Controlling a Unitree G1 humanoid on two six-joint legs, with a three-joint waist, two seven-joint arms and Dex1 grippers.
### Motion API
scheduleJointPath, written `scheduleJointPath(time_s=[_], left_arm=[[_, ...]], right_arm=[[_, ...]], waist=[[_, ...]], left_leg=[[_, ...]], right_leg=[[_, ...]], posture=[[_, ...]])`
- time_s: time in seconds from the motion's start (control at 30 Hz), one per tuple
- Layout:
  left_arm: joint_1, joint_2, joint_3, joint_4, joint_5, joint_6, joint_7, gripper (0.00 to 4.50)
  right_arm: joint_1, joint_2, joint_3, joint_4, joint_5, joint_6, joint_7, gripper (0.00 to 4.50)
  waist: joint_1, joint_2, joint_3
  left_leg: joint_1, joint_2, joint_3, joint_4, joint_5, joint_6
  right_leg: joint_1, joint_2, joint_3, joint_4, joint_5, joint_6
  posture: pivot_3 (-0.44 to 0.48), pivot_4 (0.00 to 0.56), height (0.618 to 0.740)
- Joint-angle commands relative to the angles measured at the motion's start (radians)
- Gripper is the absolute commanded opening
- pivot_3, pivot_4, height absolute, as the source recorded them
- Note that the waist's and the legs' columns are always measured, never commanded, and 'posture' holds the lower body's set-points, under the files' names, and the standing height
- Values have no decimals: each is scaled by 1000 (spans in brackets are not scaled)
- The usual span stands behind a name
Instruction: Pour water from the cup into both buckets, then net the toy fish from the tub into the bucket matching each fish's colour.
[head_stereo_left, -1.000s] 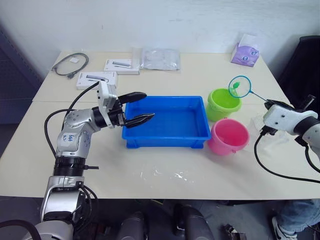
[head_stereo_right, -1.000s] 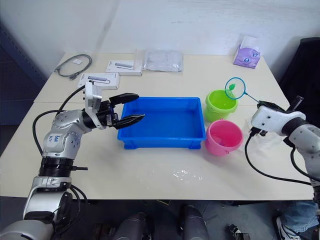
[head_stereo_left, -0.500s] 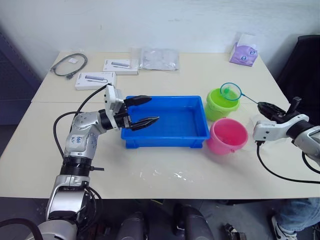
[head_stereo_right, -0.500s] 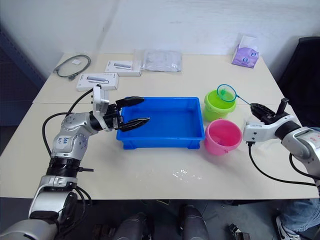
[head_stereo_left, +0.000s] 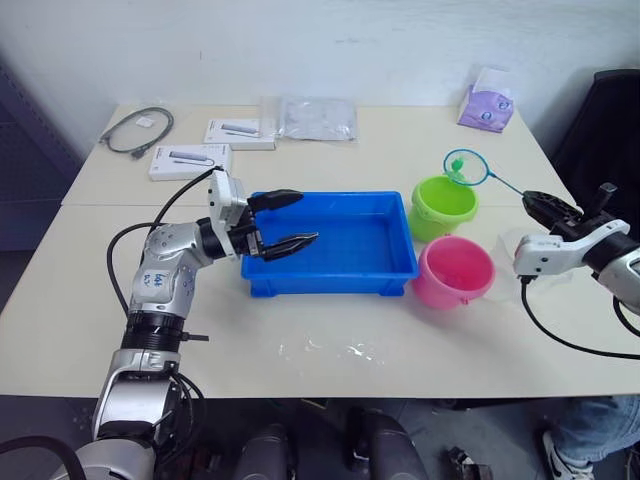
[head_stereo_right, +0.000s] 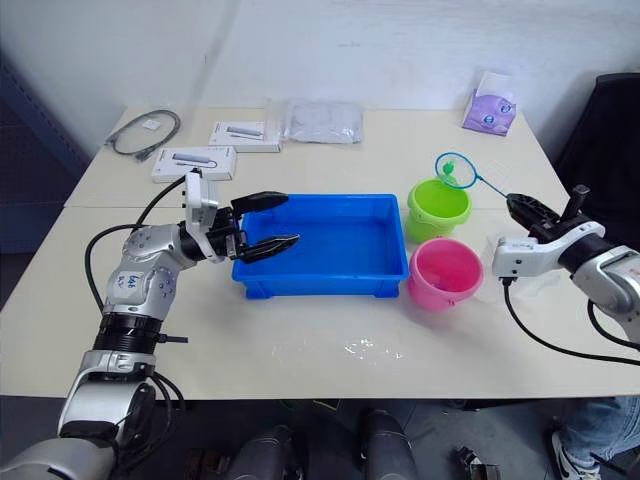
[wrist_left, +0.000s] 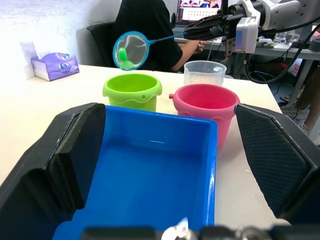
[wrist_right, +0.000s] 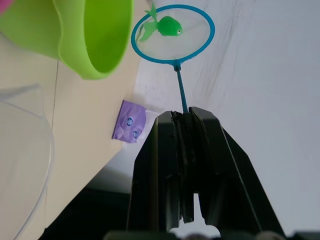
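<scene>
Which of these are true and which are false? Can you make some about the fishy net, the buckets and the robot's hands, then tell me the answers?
1. The net has a green fish in it. True.
2. The right gripper is shut on the net's handle. True.
3. The left gripper is holding the pink bucket. False: it is open at the left end of the blue tub, holding nothing.
4. The net's hoop is down in the tub. False: it is up in the air by the green bucket.
5. The clear cup stands behind the pink bucket in the left wrist view. True.
</scene>
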Motion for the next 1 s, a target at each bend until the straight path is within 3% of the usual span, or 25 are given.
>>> scheduleJointPath(time_s=[0.03,0.4,0.5,0.57,0.63,0.8,1.0], left_arm=[[-15,-2,9,-7,-3,-18,2,4424],[5,9,11,-34,-6,-2,11,4424],[13,11,16,-45,-10,1,17,4424],[21,25,30,-53,-23,4,4,4424],[31,50,47,-70,-58,17,-41,4424],[82,180,93,-196,-170,138,-157,4424],[237,321,132,-433,-289,261,-255,4424]], right_arm=[[-17,-25,0,5,10,-20,3,0],[-20,-34,-44,23,38,7,-4,0],[-10,6,-96,8,189,14,47,0],[0,55,-123,-54,466,64,214,0],[19,101,-147,-155,729,179,390,0],[98,142,-169,-483,1212,586,648,0],[170,138,-114,-769,1459,908,767,0]], waist=[[0,0,0],[1,0,0],[1,0,0],[0,0,0],[-2,0,0],[1,0,0],[5,0,0]], left_leg=[[0,0,0,0,0,0],[0,0,0,0,0,0],[0,0,0,0,0,0],[0,0,0,0,0,0],[1,1,0,0,0,0],[2,3,-1,0,0,0],[1,2,-3,1,-1,2]], right_leg=[[0,0,0,0,0,0],[0,0,0,0,0,0],[0,0,0,0,0,0],[0,0,0,0,0,0],[2,1,0,0,0,0],[2,0,0,0,0,0],[2,-3,-1,-1,0,-1]], posture=[[0,150,740],[0,150,740],[0,150,740],[0,150,740],[0,150,740],[0,150,740],[0,150,740]])
